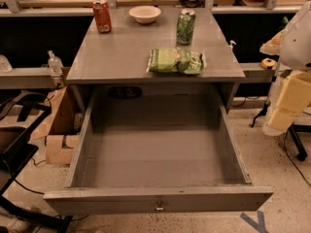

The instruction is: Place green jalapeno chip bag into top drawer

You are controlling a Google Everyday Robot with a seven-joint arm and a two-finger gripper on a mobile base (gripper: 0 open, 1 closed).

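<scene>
The green jalapeno chip bag [176, 61] lies flat on the grey table top [121, 52], near its front edge and right of centre. The top drawer [155, 198] is pulled fully open below the table top. Its inside is bare and a small metal knob sits at the centre of its front panel. My gripper [281, 119] hangs at the right edge of the camera view, beside the table's right side and above the floor. It is well apart from the bag and holds nothing that I can see.
On the table's far part stand an orange can [102, 16], a white bowl [145, 14] and an upright green drinks can [185, 26]. Cardboard boxes [57, 130] and a black frame [19, 149] sit left of the drawer. A chair base [296, 144] is at the right.
</scene>
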